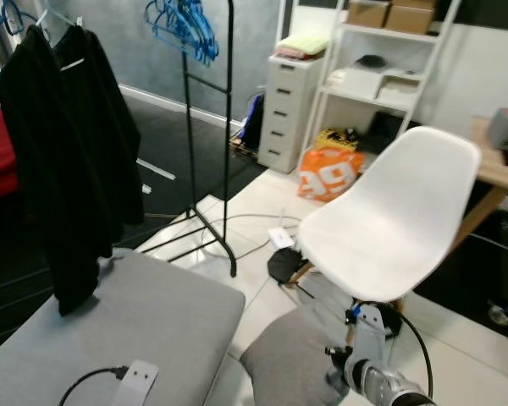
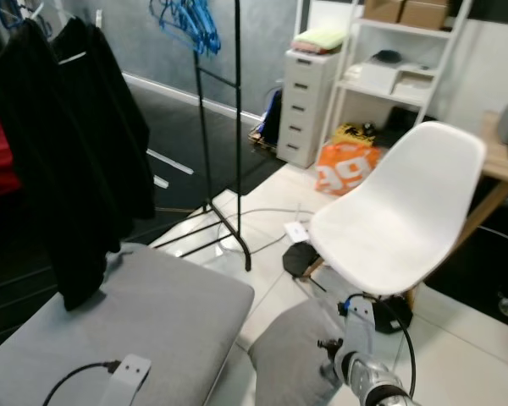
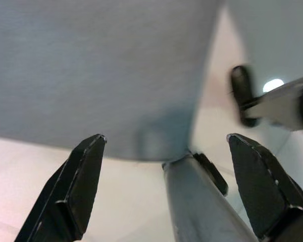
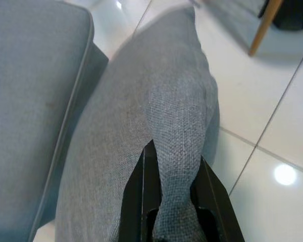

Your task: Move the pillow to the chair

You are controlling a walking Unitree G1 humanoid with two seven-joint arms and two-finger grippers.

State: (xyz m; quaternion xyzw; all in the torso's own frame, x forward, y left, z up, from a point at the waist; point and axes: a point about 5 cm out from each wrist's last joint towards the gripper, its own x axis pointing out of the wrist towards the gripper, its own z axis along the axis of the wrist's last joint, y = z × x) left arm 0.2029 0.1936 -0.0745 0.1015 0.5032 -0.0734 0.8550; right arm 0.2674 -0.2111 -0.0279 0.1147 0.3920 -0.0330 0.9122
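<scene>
Pillow: grey woven fabric, pinched in right gripper.

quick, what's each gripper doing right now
Left gripper: open, holding nothing, beside the grey cushion.
Right gripper: shut on the grey pillow, carried low in front of the white chair.

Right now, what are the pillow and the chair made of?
The pillow looks like grey woven cloth: the right wrist view shows a coarse weave and soft folds. The chair seems to have a smooth white moulded plastic seat with a slight sheen, on legs that look like light wood.
</scene>
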